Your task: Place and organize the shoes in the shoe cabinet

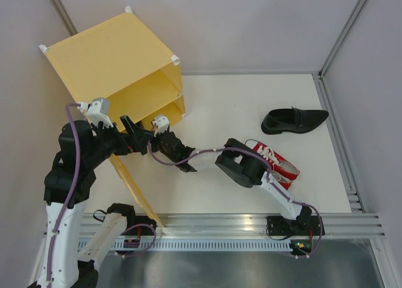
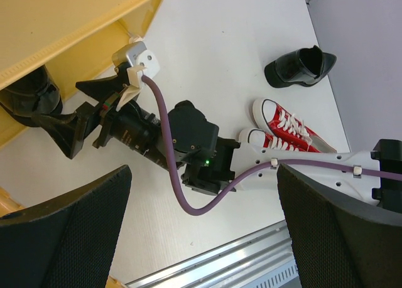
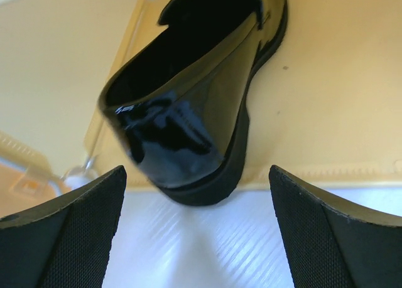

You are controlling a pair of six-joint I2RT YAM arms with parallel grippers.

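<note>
one black loafer (image 3: 188,106) is seen lying in the lower compartment of the shoe cabinet (image 1: 107,56), with the toe turned inward and the heel at the front edge. the right jaws are spread wide on both sides of the heel and no contact with it is seen, so the shoe is released. the left jaws are also spread wide, and nothing is held between them. the second loafer (image 1: 294,120) is lying on the surface (image 1: 251,100), well apart from the cabinet. the red sneakers (image 1: 279,165) are lying side by side near it, partly hidden by the right arm (image 1: 242,165).

the loafers are judged to be light and fairly stiff, but the glossy leather is probably slippery, so a pinch on the smooth toe could slide off. a safer hold is expected at the heel, with one jaw placed inside the opening and one outside. the sneakers are judged to be softer. the canvas can be squeezed flat, so the heel collar or the firm rubber sole edge is preferred.
</note>
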